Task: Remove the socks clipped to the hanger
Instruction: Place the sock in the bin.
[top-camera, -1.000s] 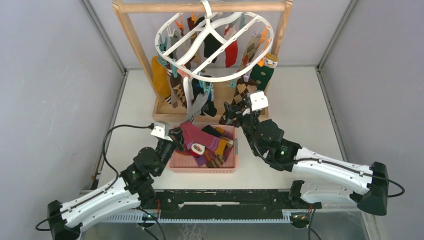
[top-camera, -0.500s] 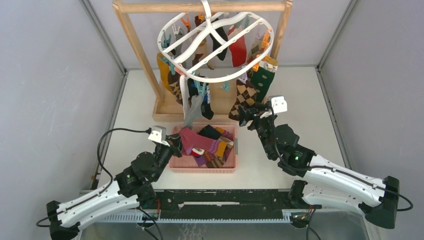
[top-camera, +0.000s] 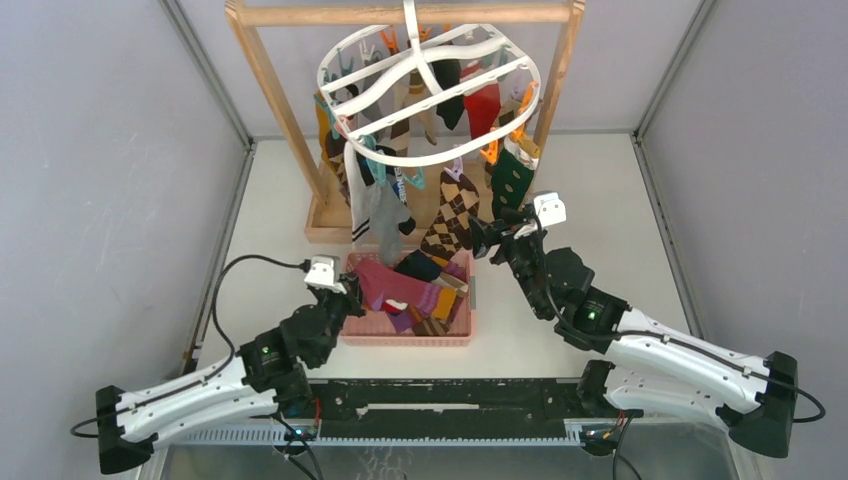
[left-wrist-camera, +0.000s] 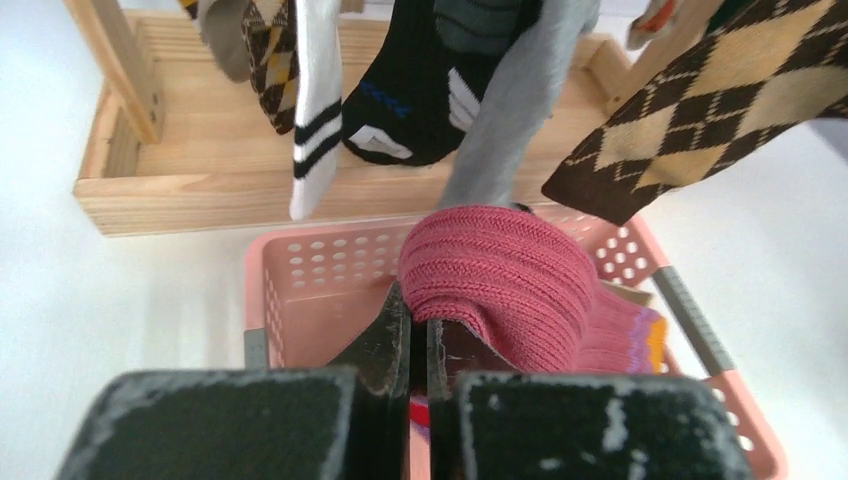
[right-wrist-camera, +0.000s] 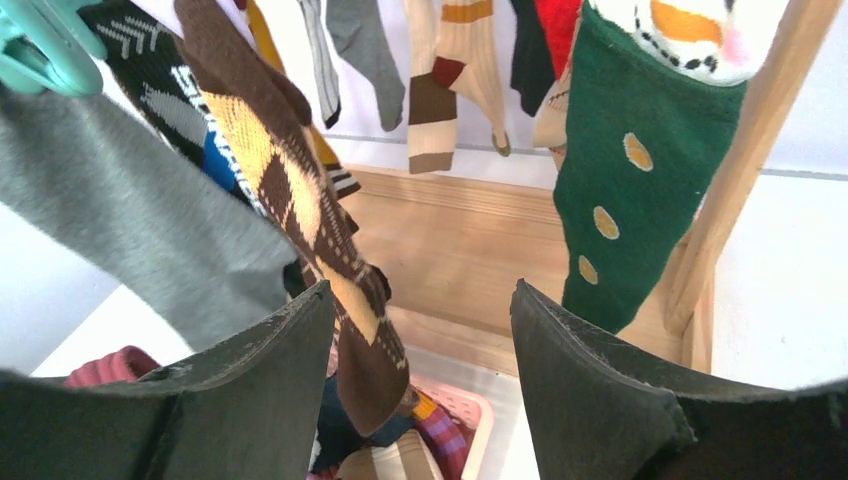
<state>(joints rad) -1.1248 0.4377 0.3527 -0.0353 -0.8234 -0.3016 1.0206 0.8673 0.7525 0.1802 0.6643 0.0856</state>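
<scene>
The white oval hanger (top-camera: 440, 157) hangs by its hook from a wooden frame, with several socks clipped under it. A brown argyle sock (top-camera: 448, 215) hangs at the front, and a green dotted sock (top-camera: 510, 180) to its right. My right gripper (top-camera: 478, 238) is open just right of the argyle sock. In the right wrist view the argyle sock (right-wrist-camera: 300, 190) dangles by the left finger of that gripper (right-wrist-camera: 420, 290), and the green sock (right-wrist-camera: 620, 170) hangs beyond. My left gripper (top-camera: 348, 290) is shut on the cuff of a dark pink sock (left-wrist-camera: 510, 270) over the basket; it shows in the left wrist view (left-wrist-camera: 418, 315).
A pink perforated basket (top-camera: 400, 338) with several loose socks stands between the arms, in front of the wooden stand (top-camera: 270, 75) and its base tray (left-wrist-camera: 200, 170). A grey sock (top-camera: 385, 215) hangs low over the basket's back edge. Grey walls close in both sides.
The hanger has swung, and the argyle sock has come left toward the basket. My right gripper moved right, then slightly back left, staying open. My left gripper drew back a little with the pink sock.
</scene>
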